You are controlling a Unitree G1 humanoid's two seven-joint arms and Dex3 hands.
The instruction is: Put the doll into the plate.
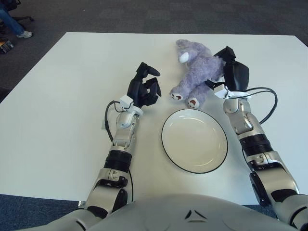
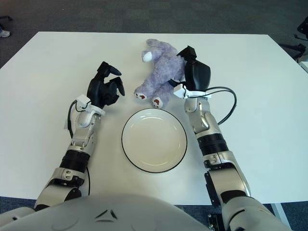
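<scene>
A wide bare stretch of the white table point(image 1: 57, 96) runs from its left edge to the left hand point(image 1: 144, 89), which shows left of the doll with fingers loosely curled, holding nothing. The white, dark-rimmed plate point(image 1: 194, 140) sits near the table's front edge, between the two forearms. Just beyond it, apart from the rim, lies the doll point(image 1: 195, 72): a fuzzy lavender bear, white muzzle, feet toward the plate. The right hand point(image 1: 231, 72) presses against its right side; whether it grips is unclear.
</scene>
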